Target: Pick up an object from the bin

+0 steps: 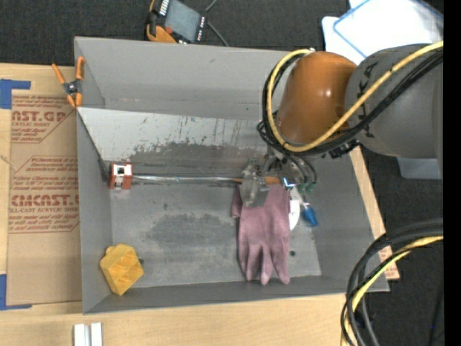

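While my gripper (253, 187) hovered at the mauve glove (265, 240), cuff end, I couldn't tell if it was open or clamped. Floppy and light; a cuff pinch seemed best.

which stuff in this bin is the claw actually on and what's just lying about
In the job: claw, over the cuff end of the mauve glove, right side of the bin.

Lying about: yellow crumpled lump, lower left corner; thin rod with a red-and-white end, across the middle; small blue-and-white thing beside the glove.
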Controlling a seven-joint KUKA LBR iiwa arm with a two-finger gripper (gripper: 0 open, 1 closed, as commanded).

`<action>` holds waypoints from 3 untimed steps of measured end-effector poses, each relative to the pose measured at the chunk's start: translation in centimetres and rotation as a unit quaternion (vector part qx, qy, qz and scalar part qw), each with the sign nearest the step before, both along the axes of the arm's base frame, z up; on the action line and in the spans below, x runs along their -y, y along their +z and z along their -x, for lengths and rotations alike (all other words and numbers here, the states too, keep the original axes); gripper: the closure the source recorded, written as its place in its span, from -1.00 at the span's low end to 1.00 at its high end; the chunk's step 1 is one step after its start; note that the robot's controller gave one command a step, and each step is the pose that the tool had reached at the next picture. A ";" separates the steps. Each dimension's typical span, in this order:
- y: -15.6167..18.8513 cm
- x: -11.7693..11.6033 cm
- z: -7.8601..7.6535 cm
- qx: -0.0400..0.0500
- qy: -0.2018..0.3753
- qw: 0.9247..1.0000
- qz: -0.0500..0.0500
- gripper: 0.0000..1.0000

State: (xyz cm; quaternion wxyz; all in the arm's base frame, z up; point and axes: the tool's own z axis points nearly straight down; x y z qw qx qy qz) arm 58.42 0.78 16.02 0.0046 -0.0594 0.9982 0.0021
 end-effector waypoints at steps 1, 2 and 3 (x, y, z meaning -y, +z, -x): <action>-5.5 5.5 -0.5 0.002 0.156 0.988 0.001 1.00; -9.0 2.2 1.0 0.005 0.102 0.995 0.000 1.00; -8.1 7.4 -0.7 0.004 0.263 0.965 0.001 1.00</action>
